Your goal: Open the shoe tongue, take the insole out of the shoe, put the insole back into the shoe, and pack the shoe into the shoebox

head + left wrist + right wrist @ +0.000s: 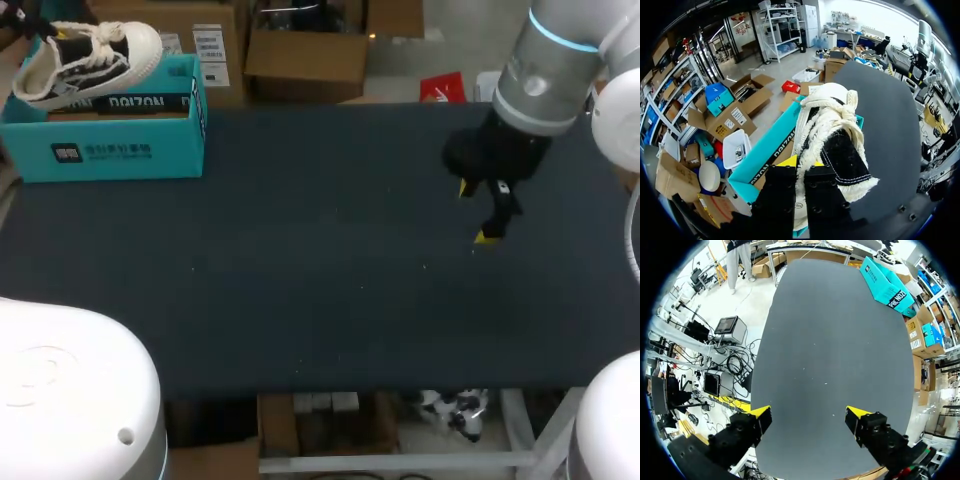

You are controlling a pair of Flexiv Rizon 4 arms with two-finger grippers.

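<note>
A white and black canvas shoe (85,60) with cream laces is held just above the open teal shoebox (110,150) at the table's far left corner, toe pointing right. In the left wrist view my left gripper (802,165) is shut on the shoe (832,120) at its heel end, with the shoebox (770,150) right below. The insole is not visible. My right gripper (476,212) hangs open over the right part of the table with nothing between its fingers. The right wrist view shows my right gripper (810,412) above bare mat, the shoebox (887,285) far ahead.
The dark table mat (320,290) stretches bare from the shoebox to the right arm. The front edge of the table runs along the near side, and the shoebox stands close to the far left edge.
</note>
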